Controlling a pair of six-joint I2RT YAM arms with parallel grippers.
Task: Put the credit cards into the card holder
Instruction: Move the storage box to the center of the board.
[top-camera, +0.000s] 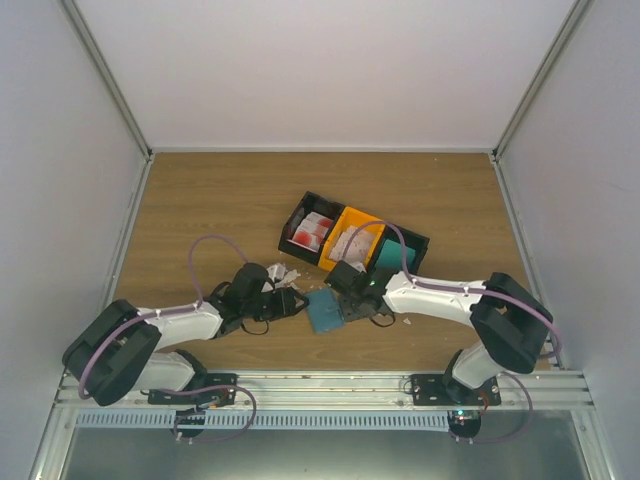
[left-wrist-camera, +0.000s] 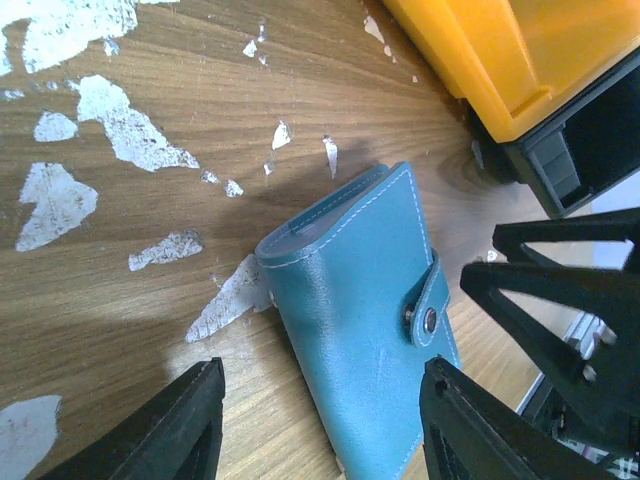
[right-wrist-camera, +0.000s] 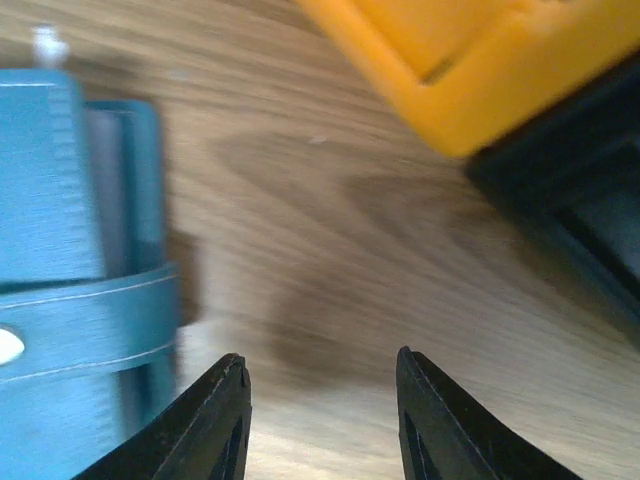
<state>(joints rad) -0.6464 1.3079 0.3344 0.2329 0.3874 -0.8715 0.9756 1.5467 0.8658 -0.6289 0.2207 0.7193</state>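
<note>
The card holder is a dusty-blue wallet with pale stitching. It lies flat and closed on the wooden table at frame centre, its strap snapped shut. Above it, white credit cards with red print sit in the black bin. Paler, pinkish ones lie in the orange bin.

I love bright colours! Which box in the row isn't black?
The middle box: it is orange, while the left box and the right box beside it are black.

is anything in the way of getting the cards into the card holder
Yes: the card holder lies closed, its snap strap fastened, so the pockets are shut off. The credit cards sit in the bins.
</note>
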